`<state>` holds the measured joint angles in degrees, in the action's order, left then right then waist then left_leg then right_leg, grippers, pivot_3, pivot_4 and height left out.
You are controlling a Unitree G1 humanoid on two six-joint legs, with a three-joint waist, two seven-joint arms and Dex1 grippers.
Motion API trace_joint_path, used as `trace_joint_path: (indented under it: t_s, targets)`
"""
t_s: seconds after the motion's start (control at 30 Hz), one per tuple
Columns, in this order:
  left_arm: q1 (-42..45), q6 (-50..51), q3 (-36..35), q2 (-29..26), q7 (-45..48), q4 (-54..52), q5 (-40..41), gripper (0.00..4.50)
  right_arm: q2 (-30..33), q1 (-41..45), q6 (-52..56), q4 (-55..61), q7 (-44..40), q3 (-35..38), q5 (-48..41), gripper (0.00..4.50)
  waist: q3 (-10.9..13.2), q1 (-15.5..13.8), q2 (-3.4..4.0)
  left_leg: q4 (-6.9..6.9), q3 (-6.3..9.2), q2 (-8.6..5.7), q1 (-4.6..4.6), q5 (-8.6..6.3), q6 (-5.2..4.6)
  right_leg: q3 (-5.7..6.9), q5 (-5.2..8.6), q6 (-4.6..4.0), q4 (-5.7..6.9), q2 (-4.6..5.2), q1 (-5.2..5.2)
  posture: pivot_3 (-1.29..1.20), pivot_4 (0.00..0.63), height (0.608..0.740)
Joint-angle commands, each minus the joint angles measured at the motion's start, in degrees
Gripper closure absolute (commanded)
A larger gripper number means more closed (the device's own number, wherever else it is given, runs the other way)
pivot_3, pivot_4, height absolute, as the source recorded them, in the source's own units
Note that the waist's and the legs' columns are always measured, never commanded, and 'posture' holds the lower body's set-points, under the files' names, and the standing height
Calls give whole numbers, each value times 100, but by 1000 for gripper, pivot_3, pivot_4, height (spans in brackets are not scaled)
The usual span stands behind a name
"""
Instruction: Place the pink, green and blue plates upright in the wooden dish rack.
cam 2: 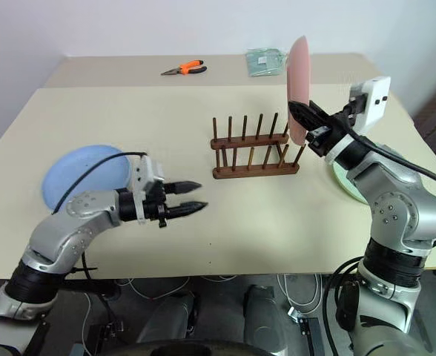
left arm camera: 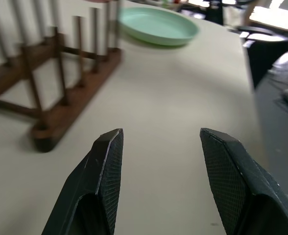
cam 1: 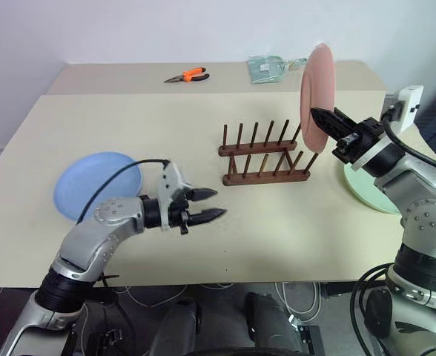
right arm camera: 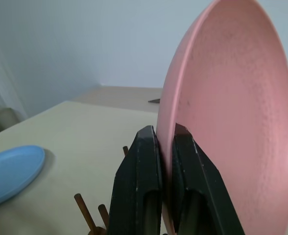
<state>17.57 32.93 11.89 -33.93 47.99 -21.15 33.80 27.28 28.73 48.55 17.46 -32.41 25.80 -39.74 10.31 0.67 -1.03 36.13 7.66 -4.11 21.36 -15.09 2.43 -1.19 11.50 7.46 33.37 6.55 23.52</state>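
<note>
My right gripper (cam 1: 323, 119) is shut on the rim of the pink plate (cam 1: 316, 93), holding it upright in the air just above the right end of the wooden dish rack (cam 1: 265, 157). No plate stands between the rack's pegs. Flat on the table at the left lies the blue plate (cam 1: 98, 184). The green plate (left arm camera: 156, 25) lies flat at the right, partly behind my right arm. My left gripper (cam 1: 209, 205) hangs open over bare table between the blue plate and the rack, pointing toward the rack, with nothing between its fingers (left arm camera: 105, 166).
Orange-handled pliers (cam 1: 187, 76) and a clear greenish packet (cam 1: 269, 68) lie on the far table by the wall. The table's right edge (left arm camera: 249, 73) runs close past the green plate. Cables hang under the table's front edge.
</note>
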Motion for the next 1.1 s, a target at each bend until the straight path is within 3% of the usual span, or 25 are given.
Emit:
trace_joint_path:
  t_s: [0.03,0.43,0.73,0.87,1.0,1.1]
  targets:
    - [-56,112,91,175,-15,-332,69,1977,149,99,-7,-26,12,201,-397,4500,0,-2,-1,0,0,0,1,0,0,0,0,1,0,0,0,0,150,740]
    - [-198,141,159,338,10,-335,-124,1977,569,161,35,-287,-116,209,-1224,4500,0,-5,0,2,-1,0,2,0,0,0,-2,4,0,0,0,0,150,740]
    - [-196,119,151,405,11,-289,-178,1977,764,317,-39,-1419,-437,227,-1380,4500,0,-2,0,3,-1,0,1,0,-1,1,-1,3,-1,0,-2,0,150,740]
    - [-180,110,152,451,24,-241,-227,1915,979,464,-244,-1920,-686,29,-1096,3061,1,-2,2,3,-3,-1,1,0,-1,0,-1,3,-1,0,-1,0,150,740]
    - [-197,124,136,459,32,-257,-239,1915,1157,480,-694,-1849,-577,-18,-652,1087,1,-3,3,2,-3,-1,1,0,-1,0,-4,9,-1,0,0,0,150,740]
    - [-205,129,117,443,35,-263,-243,1915,1424,306,-918,-1538,-350,298,-456,1087,2,-11,3,3,-3,-1,2,0,-1,0,-5,10,-1,1,-1,0,150,740]
